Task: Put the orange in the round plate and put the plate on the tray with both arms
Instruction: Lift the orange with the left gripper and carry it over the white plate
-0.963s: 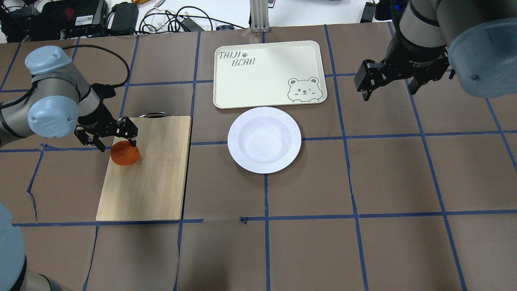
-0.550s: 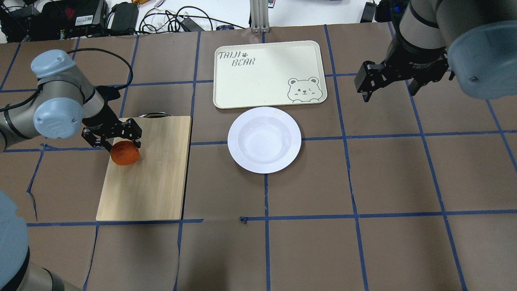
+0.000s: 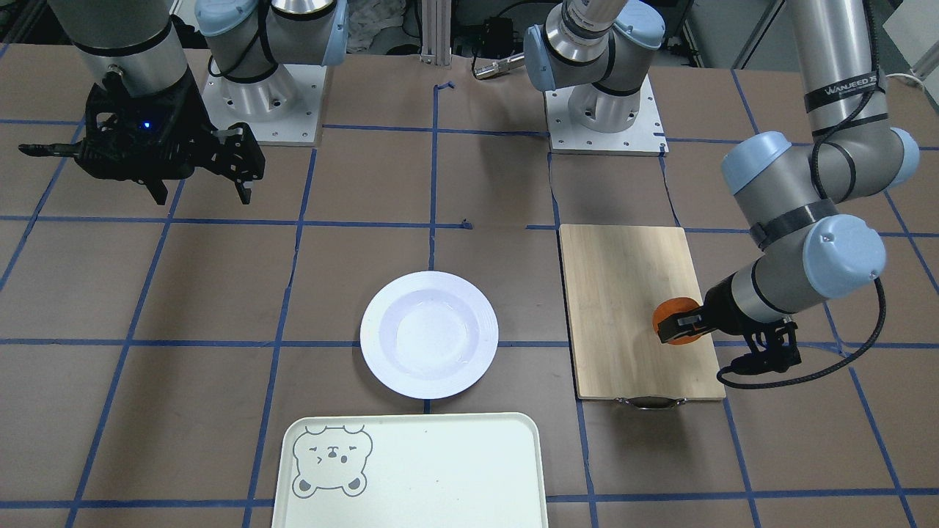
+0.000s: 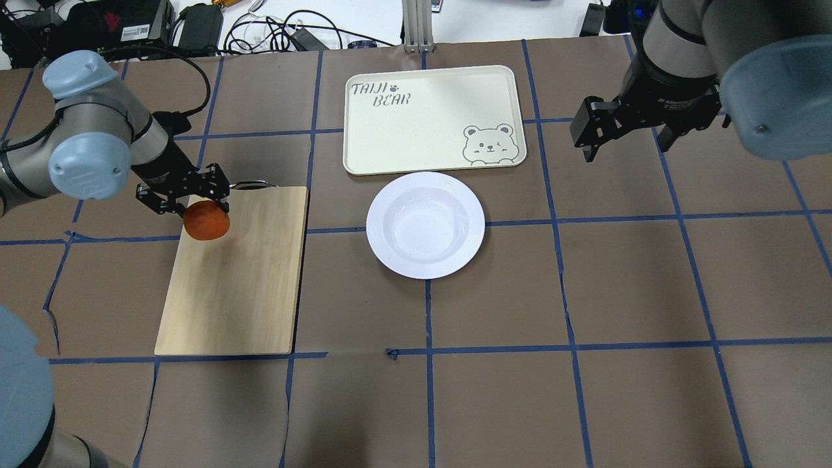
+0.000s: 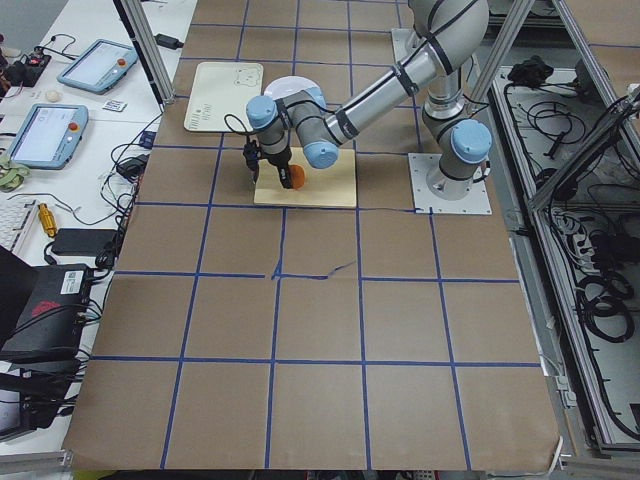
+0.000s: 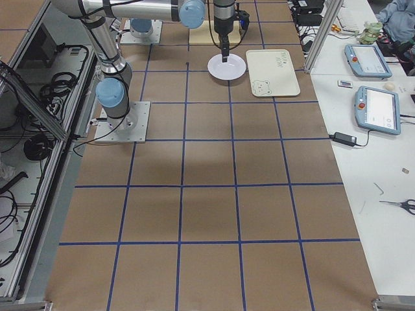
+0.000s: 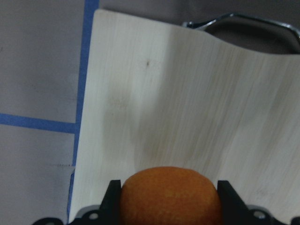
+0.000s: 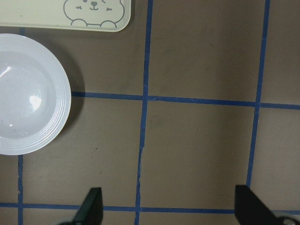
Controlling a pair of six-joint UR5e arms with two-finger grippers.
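Observation:
The orange [image 4: 207,221] hangs just above the wooden cutting board [image 4: 240,286], close to its left edge, with my left gripper [image 4: 203,209] shut on it. In the left wrist view the orange [image 7: 169,193] fills the gap between the two black fingers [image 7: 112,199]. The white round plate [image 4: 425,225] lies empty at mid-table, right in front of the pale tray [image 4: 432,117] with the bear face. My right gripper [image 4: 627,146] hovers open to the right of the tray, holding nothing. From the right wrist, the plate [image 8: 28,112] shows at the left and the tray's corner [image 8: 47,14] above it.
The cutting board's metal handle [image 4: 250,185] points toward the far side. Cables and electronics [image 4: 130,26] lie beyond the table's far edge. Both arm bases [image 3: 601,110] stand at the robot's side of the table.
My left gripper has closed on the orange and raised it off the board, shifting it toward the board's far end. The right arm has barely moved.

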